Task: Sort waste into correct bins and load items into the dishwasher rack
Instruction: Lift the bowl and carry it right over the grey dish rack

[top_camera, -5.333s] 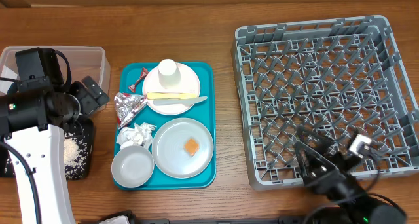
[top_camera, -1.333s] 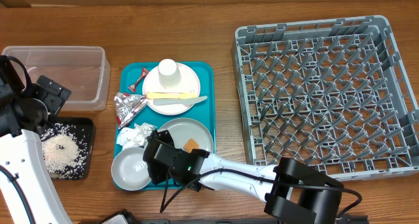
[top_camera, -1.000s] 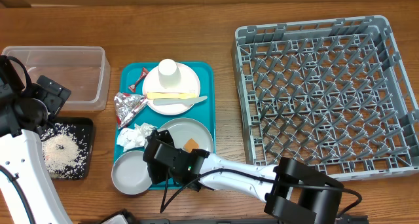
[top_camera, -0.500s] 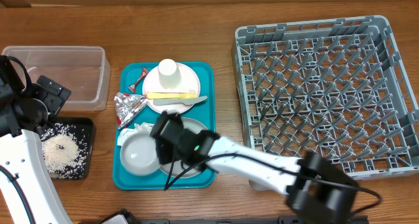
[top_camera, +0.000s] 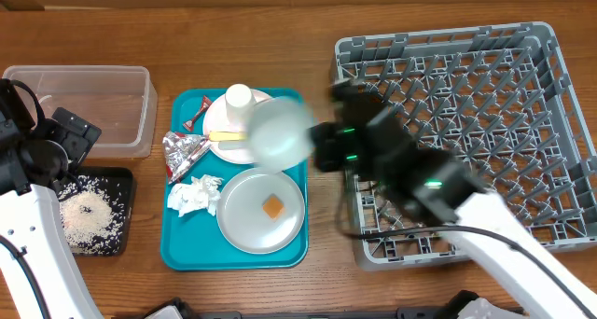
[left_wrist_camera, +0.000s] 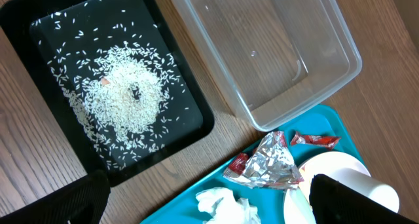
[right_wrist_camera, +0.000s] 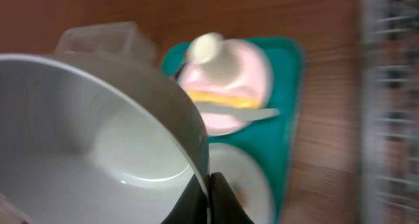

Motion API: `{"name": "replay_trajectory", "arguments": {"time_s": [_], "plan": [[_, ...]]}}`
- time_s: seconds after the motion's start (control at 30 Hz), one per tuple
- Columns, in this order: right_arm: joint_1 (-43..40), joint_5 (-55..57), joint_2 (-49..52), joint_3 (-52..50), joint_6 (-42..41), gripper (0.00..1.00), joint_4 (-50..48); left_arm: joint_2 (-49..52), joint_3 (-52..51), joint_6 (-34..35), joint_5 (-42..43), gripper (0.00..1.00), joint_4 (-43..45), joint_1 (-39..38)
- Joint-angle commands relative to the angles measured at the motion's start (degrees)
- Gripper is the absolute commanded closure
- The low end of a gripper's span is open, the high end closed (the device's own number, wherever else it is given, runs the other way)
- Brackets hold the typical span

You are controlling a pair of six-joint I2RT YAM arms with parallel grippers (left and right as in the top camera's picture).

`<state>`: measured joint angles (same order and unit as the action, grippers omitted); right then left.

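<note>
Right gripper clamps the rim of the smooth white bowl, motion-blurred and cropped. Left gripper: 2 dark fingertips spread wide, cut off.

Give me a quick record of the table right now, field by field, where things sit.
white bowl: lifted above the teal tray, rim pinched in right arm's jaws
grey plate: on the teal tray, orange food square on it
black tray: holds rice grains
clear tub: empty
dishwasher rack: no dishes visible
left jaws: open, holding nothing
</note>
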<state>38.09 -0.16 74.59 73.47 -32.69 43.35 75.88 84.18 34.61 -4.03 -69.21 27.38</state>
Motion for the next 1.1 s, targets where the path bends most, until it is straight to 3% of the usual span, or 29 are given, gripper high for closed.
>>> {"name": "replay_trajectory", "arguments": {"time_s": [0.0,0.17,0.47,0.67,1.07], "plan": [[-7.7,16.2,-3.7,0.9,1.8,0.96,4.7,-0.2,1.5,0.7,0.5,0.00,0.0,0.0],[-20.5,24.5,-3.4,0.9,8.6,0.96,7.2,-0.2,1.5,0.7,0.5,0.00,0.0,0.0],[-36.9,34.6,3.8,0.9,8.8,0.96,0.3,-0.2,1.5,0.7,0.5,0.00,0.0,0.0],[-38.4,51.0,11.6,0.9,9.4,0.96,-2.7,-0.2,1.5,0.8,0.5,0.00,0.0,0.0],[-38.3,58.2,21.6,0.8,15.4,0.94,-6.4,-0.2,1.5,0.7,0.5,0.00,0.0,0.0]]}}
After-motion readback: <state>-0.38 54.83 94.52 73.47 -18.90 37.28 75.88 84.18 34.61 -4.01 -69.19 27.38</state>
